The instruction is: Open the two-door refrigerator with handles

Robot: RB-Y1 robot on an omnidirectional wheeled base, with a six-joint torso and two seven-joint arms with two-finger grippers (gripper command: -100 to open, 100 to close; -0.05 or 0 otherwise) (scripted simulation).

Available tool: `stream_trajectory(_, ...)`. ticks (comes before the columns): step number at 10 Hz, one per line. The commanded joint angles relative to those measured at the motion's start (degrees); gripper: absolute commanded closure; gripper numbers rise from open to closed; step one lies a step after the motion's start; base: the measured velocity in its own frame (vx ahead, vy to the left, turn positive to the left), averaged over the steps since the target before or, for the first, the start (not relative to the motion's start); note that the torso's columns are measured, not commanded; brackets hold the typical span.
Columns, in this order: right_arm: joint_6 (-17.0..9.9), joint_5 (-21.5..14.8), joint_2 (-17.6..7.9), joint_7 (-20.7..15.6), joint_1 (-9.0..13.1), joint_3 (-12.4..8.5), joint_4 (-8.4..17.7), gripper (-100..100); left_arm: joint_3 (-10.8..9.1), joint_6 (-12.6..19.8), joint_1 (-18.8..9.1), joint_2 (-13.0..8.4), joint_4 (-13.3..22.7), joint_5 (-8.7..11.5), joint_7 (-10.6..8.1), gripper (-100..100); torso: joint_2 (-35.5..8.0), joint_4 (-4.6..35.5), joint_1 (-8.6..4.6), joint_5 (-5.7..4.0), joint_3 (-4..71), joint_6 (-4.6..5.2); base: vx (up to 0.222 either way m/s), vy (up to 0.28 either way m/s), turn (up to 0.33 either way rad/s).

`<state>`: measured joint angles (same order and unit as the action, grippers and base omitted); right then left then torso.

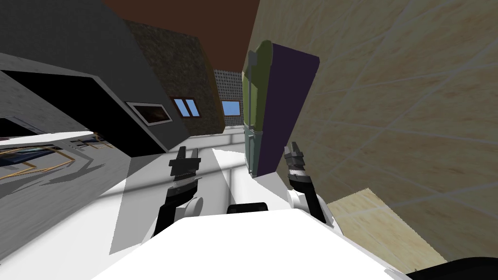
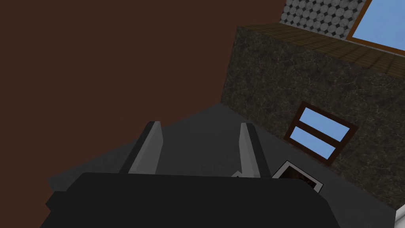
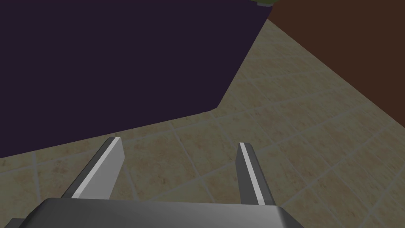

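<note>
The refrigerator point(image 1: 284, 112) stands ahead and slightly right, against a beige tiled wall. I see its dark purple side and, edge-on, its front: green above point(image 1: 256, 82), teal below. The handles show as thin grey bars, one on each door. My right gripper point(image 1: 294, 148) hangs open just before the purple side, apart from it. In the right wrist view the right gripper point(image 3: 180, 143) has nothing between its fingers, and the refrigerator's purple side point(image 3: 118, 59) lies ahead. My left gripper point(image 1: 188, 153) is raised left of the refrigerator. The left gripper point(image 2: 199, 126) is open and empty.
The beige tiled wall point(image 1: 413, 121) runs close along my right. A dark grey wall with a framed picture point(image 1: 148, 113) stands on the left, with a black area point(image 1: 73, 102) in it. Pale floor point(image 1: 219, 160) leads toward the refrigerator's front. Windows point(image 1: 187, 107) show far back.
</note>
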<state>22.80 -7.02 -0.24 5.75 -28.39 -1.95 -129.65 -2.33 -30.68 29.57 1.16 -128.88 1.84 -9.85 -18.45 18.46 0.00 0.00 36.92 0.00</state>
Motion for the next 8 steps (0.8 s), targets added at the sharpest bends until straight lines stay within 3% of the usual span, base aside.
stream_trajectory(1,0.0,0.0,0.0,0.0,0.0,0.0,0.0,0,0.0,0.0,0.0,0.0,0.0,0.0,0.0,0,-4.2,4.2,0.0,0.0,8.4,0.0,0.0,0.0,0.0)
stream_trajectory(4,0.0,0.0,0.0,0.0,0.0,0.0,0.0,0,0.0,0.0,0.0,0.0,0.0,0.0,0.0,0,-16.9,16.9,0.0,0.0,33.8,0.0,0.0,0.0,0.0)
stream_trajectory(5,-0.2,-0.3,-1.8,-0.5,-0.2,-0.4,-0.1,-100,0.0,0.0,0.0,0.0,0.0,0.0,0.0,0,-21.2,21.1,0.0,0.0,42.3,0.0,0.018,0.007,0.016)
stream_trajectory(8,-1.2,-1.6,-5.9,-2.7,-1.0,-1.9,-0.7,-100,0.0,0.0,0.0,0.0,0.0,0.0,0.0,0,-23.7,23.7,0.02,0.01,47.6,0.0,0.032,0.015,0.032)
